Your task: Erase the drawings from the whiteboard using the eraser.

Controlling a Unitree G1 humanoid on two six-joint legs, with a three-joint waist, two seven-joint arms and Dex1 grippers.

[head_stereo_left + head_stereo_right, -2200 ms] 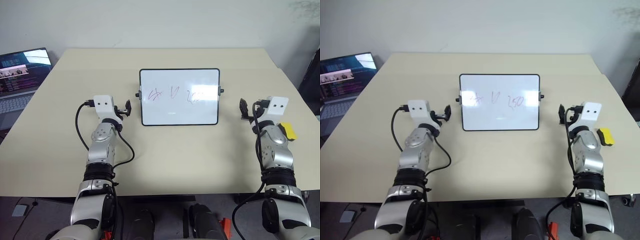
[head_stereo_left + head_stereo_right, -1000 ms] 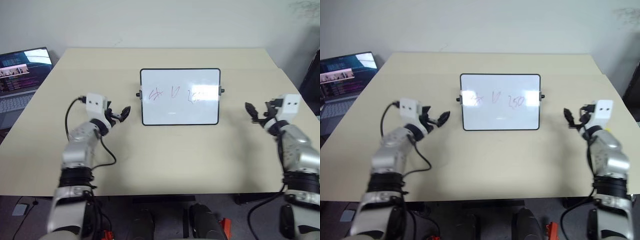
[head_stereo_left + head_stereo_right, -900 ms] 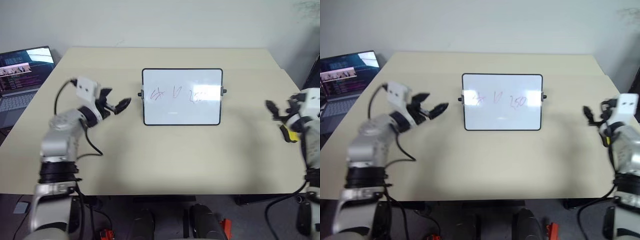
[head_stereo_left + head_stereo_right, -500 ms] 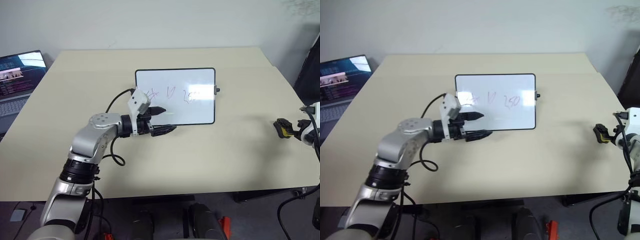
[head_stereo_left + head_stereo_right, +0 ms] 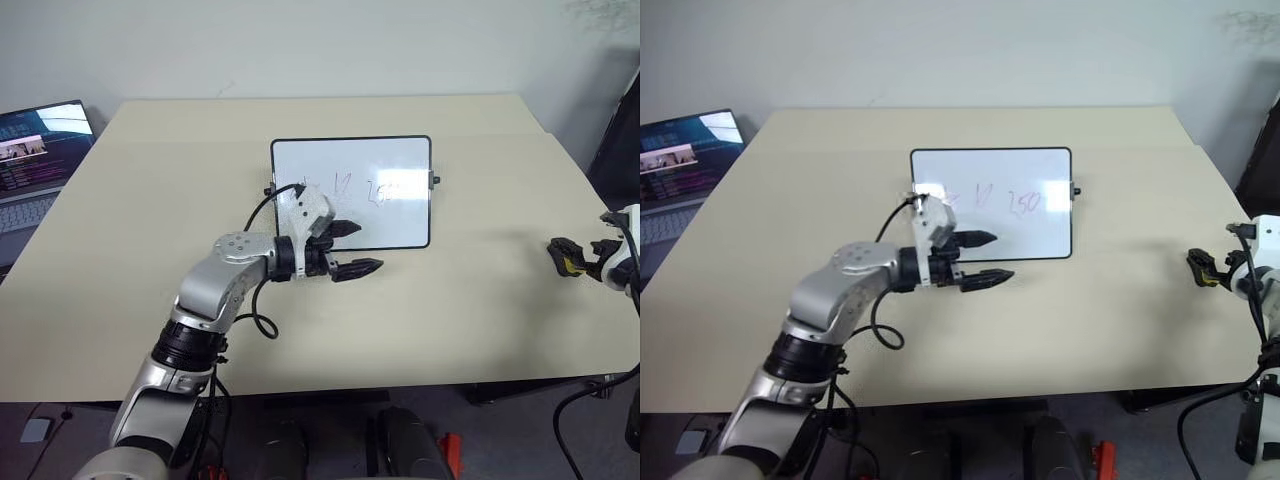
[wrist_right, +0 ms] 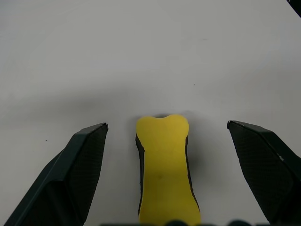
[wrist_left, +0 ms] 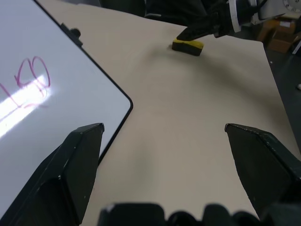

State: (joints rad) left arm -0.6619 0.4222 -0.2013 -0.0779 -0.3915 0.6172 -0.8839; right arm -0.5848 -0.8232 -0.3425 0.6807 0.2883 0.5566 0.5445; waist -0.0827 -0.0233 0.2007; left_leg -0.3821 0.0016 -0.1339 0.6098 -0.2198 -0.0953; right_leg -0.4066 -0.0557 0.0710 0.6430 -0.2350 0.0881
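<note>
**Right gripper spread over the eraser, left gripper at the whiteboard's near edge**

The whiteboard (image 5: pixel 351 192) stands near the middle of the beige table (image 5: pixel 150 250), its thin black frame and small side knobs visible. The drawings (image 5: pixel 990 200) sit in a row across its upper half: a reddish scribble on the left, a dark V-like mark in the middle and a further squiggle on the right. All three marks are intact.

The left gripper (image 5: pixel 352 250) reaches across in front of the board, pointing toward the robot's right. Its two black fingers are spread apart with nothing between them; one fingertip lies over the board's lower edge, the other over bare table just in front of it. In the left wrist view the board's rounded corner (image 7: pixel 128 104) shows beside one finger, with open tabletop between the jaws.

The eraser (image 6: pixel 164 165), a yellow block with a dark underside, rests on the table near its right edge, well apart from the whiteboard. The right gripper (image 5: pixel 1202 268) is at it. In the right wrist view the jaws stand wide, one finger on each side of the eraser, neither touching it. The eraser lies lengthwise between them, not gripped.

An open laptop (image 5: pixel 40 150) stands at the far left, off the table
</note>
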